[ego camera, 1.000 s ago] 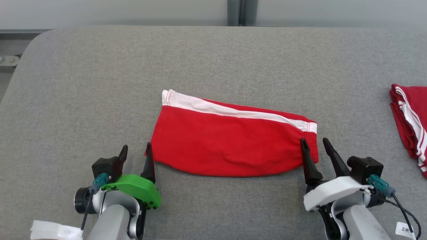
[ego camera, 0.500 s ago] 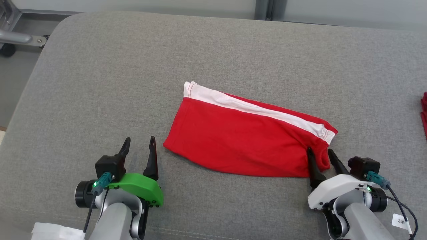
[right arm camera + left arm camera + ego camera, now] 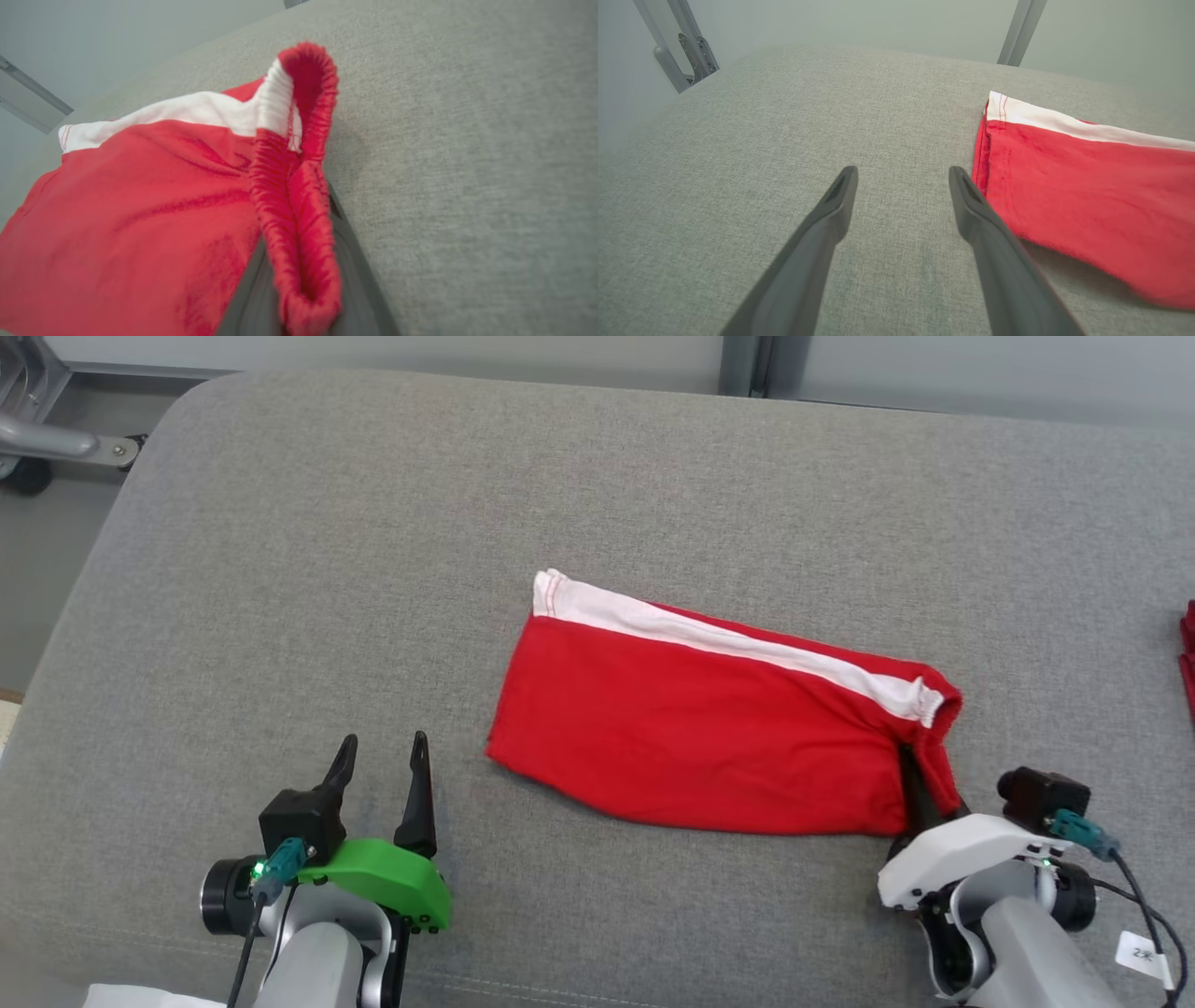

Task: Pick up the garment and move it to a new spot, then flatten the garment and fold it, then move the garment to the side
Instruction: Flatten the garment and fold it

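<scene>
While the grey padded surface spans nearly the whole head view, the red shorts with a white side stripe lie flat at centre right of the frame. At lower right, the right gripper is pinching their elastic waistband, which bunches up between its fingers. At lower left, the left gripper stands spread, near the shorts' hem but apart from it.

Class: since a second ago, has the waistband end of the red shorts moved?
Yes. The waistband lay flat on the gray table; now it curls up off the table, bunched and pinched between the right gripper fingers.
</scene>
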Controlling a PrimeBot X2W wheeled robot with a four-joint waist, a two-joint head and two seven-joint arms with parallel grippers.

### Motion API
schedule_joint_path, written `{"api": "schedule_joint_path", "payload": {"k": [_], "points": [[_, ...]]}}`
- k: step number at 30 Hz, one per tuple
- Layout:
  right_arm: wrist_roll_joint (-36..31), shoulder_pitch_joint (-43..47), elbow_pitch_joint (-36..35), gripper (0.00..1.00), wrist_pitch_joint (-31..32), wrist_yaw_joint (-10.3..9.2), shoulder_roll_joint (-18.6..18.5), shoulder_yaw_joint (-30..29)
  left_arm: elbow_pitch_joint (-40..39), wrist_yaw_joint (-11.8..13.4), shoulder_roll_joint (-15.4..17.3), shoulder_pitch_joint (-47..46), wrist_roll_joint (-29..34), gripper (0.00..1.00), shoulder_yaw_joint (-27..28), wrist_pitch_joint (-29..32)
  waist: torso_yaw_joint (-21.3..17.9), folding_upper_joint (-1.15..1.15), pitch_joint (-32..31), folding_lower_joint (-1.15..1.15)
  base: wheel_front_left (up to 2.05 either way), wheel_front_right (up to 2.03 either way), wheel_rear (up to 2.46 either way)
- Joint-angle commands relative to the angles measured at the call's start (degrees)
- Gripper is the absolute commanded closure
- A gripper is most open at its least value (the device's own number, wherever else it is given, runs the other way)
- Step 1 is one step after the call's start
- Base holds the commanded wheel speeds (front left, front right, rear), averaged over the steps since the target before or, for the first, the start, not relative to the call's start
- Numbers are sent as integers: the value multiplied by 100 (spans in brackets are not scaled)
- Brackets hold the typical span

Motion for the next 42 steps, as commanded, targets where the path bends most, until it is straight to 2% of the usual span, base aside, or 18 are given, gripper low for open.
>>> {"api": "schedule_joint_path", "payload": {"k": [1, 8, 16, 20, 23, 30, 31, 32, 33, 38, 42], "points": [[9, 129, -28, 100, 17, -16, -155, -224, -36, -25, 2, 112, 70, 0, 38, -15, -76, 0, -63, 0, 0, 0, 0], [-66, -59, -248, 100, 12, -13, -383, -411, -43, -48, 0, 198, 97, 0, 45, -15, -204, 0, -147, 0, 0, 0, 0], [547, -300, -1151, 100, 430, -10, -256, 860, 11, -41, 2, 268, -81, 0, -148, -15, -175, 0, -209, 0, 0, 0, 0], [845, -307, -1663, 100, 706, -10, -222, 1462, 20, -20, 5, 262, -211, 0, -269, -16, 28, 0, -237, 0, 0, 0, 0], [954, -370, -1787, 100, 874, -10, -171, 1782, 39, -1, 4, 279, -265, 0, -353, -15, 303, 0, -247, 0, 0, 0, 0], [712, -741, -1119, 100, 847, -10, -107, 1873, 29, 0, 2, 229, -399, 0, -642, -15, 946, 0, -135, 0, 0, 0, 0], [634, -811, -975, 92, 828, -10, -103, 1870, 25, 13, 2, 222, -427, 0, -680, -15, 1030, 0, -113, 0, 0, 0, 0], [593, -876, -817, 56, 789, -10, -98, 1837, 20, 28, 2, 217, -444, 0, -715, -15, 1108, 0, -94, 0, 0, 0, 0], [531, -949, -665, 0, 740, -10, -95, 1820, 16, 44, 1, 219, -468, 0, -752, -15, 1180, 0, -80, 0, 0, 0, 0], [455, -1216, -212, 0, 404, -10, -62, 1930, -16, 108, 2, 303, -477, 0, -722, -15, 1315, 0, -65, 0, 0, 0, 0], [587, -1281, -76, 0, 192, -10, -56, 2045, -47, 144, -1, 354, -401, 0, -571, -15, 1152, 0, -138, 0, 0, 0, 0]]}}
